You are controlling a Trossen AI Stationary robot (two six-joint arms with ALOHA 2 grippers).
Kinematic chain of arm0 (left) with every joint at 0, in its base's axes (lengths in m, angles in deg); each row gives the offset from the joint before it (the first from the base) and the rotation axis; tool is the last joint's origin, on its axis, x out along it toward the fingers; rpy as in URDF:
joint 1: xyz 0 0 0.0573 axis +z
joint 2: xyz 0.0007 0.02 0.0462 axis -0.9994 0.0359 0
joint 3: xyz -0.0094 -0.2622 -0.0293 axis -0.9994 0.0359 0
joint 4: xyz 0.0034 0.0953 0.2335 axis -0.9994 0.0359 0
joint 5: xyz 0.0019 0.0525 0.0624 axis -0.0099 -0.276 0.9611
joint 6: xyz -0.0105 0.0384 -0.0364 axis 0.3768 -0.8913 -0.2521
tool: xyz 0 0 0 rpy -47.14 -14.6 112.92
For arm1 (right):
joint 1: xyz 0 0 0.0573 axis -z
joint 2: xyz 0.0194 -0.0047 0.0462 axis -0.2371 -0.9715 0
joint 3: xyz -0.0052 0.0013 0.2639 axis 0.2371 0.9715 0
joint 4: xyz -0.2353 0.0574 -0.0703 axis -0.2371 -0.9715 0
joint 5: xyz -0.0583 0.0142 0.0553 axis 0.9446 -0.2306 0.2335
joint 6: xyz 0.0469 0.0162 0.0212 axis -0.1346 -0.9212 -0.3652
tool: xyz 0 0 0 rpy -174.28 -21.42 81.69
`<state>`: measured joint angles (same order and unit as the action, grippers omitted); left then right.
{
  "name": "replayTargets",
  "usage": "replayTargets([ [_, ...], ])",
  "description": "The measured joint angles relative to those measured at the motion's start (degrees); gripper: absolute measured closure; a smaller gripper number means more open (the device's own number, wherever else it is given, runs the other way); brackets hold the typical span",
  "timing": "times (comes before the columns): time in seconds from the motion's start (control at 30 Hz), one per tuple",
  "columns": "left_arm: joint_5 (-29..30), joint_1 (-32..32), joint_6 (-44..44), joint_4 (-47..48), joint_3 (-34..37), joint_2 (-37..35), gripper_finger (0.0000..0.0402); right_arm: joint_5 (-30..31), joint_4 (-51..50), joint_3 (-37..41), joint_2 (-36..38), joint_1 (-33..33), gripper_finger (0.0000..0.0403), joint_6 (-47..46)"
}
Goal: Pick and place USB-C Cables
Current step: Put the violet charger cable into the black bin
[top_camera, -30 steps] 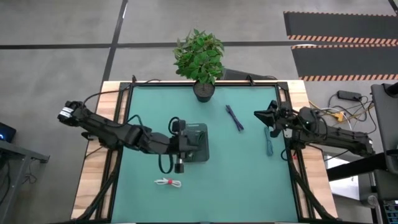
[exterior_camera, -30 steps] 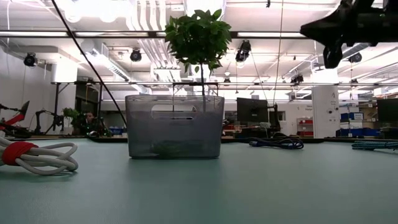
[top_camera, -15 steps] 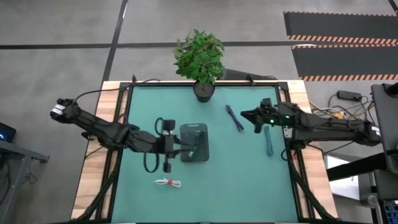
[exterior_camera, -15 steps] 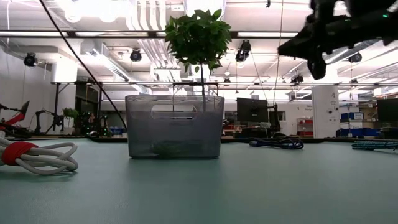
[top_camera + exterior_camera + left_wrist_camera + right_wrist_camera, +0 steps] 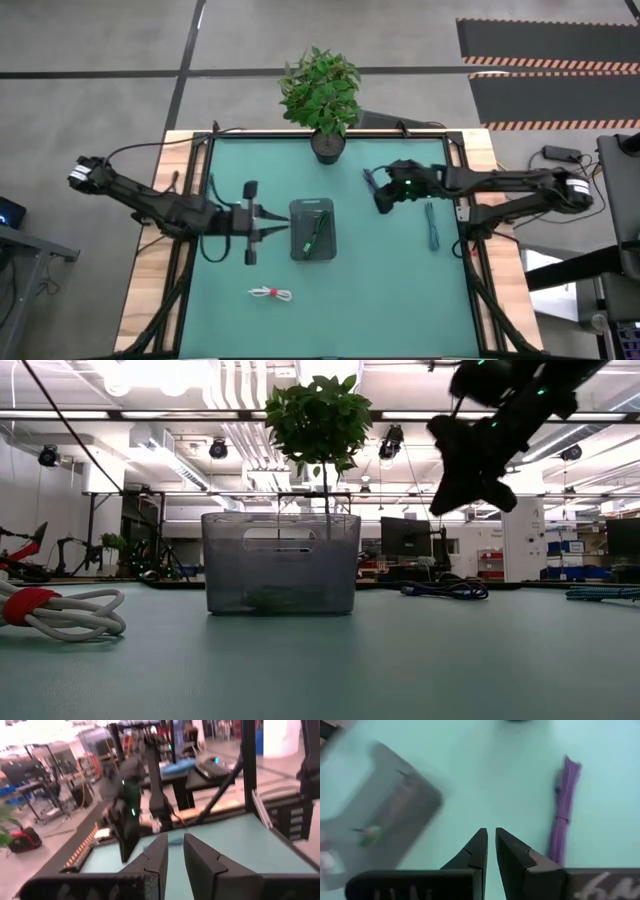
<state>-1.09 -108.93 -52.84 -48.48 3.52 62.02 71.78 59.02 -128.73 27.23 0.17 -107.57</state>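
Currently the translucent grey plastic tray (image 5: 312, 229) sits mid-frame on the teal mat (image 5: 400, 280), a green cable bundle (image 5: 314, 238) inside. Braided dark blue cable (image 5: 371, 180) lies upper centre-right under the narrow-fingered right gripper (image 5: 382, 203); teal braided cable (image 5: 432, 226) right; white red-banded coil (image 5: 270, 293) lower centre. Left gripper (image 5: 283, 230), fingers nearly closed, is empty beside the tray

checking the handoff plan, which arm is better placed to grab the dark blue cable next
Right. The right gripper hangs just beside the dark blue cable, which also lies close by its fingers in the right wrist view. The left gripper sits on the far side of the grey tray.
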Motion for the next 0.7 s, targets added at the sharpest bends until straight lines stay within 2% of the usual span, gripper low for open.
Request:
replayTargets([
  [0.17, 0.0, 0.0, -0.1, -1.1, 2.8, -3.9, 0.0356, 3.4, -4.2, -2.5, -7.2, 0.4, 0.0376, 0.3],
  [0.53, 0.0, 0.0, 0.0, -1.0, 4.4, -6.7, 0.0356, 3.7, -3.9, -4.9, -19.0, 8.1, 0.0393, 2.5],
  [0.7, 0.0, 0.0, -0.3, -0.9, 5.2, -7.0, 0.0356, 3.7, -3.8, -6.9, -21.5, 10.0, 0.0380, 3.1],
])
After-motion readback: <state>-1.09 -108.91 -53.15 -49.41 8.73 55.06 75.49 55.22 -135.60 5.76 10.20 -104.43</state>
